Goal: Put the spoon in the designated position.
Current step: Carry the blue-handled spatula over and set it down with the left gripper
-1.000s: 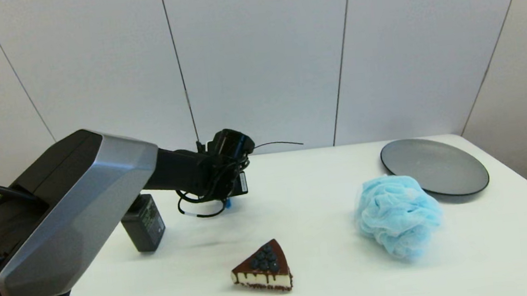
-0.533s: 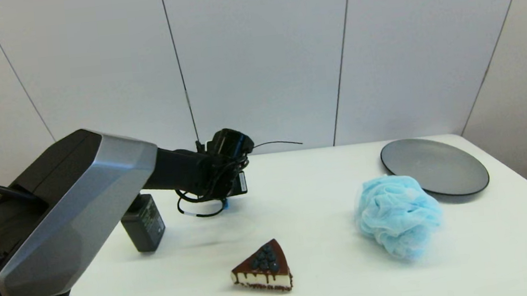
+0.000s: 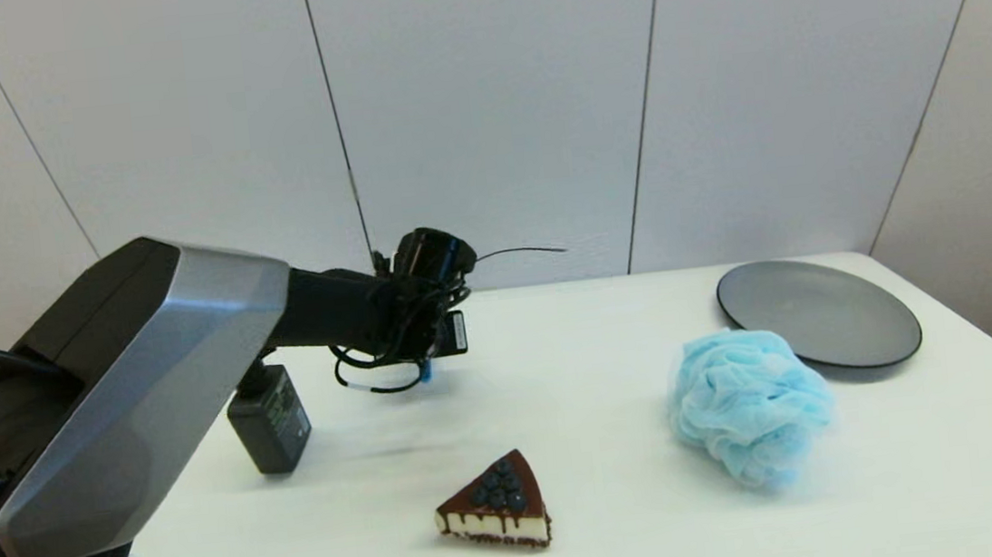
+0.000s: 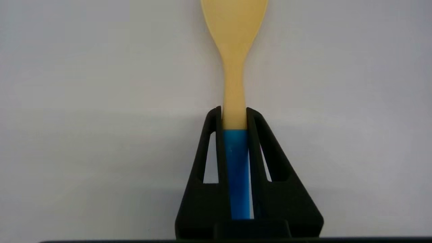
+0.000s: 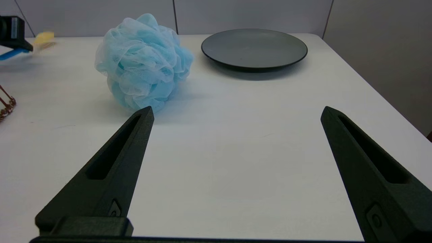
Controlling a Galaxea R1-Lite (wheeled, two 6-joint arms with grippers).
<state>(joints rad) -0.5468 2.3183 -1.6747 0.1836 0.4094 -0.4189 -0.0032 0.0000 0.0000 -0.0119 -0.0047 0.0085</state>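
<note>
The left tool (image 4: pixel 234 113) grips the spoon (image 4: pixel 234 67) by its blue handle, the fingers (image 4: pixel 209 148) closed tight on it, above the far-left part of the desk (image 3: pixel 604 450) near the black bottle (image 3: pixel 270 418). Bare white desk lies around it, the cake slice (image 3: pixel 495 501) nearer. The right tool (image 5: pixel 236 113) hangs wide open, holding nothing, over the desk's right side, short of the sponge (image 5: pixel 143 60) and plate (image 5: pixel 253 47).

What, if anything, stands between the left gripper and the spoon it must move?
Nothing visible does. The left gripper is shut on the spoon, its fingers clamping the handle where blue meets yellow, above bare white table.
</note>
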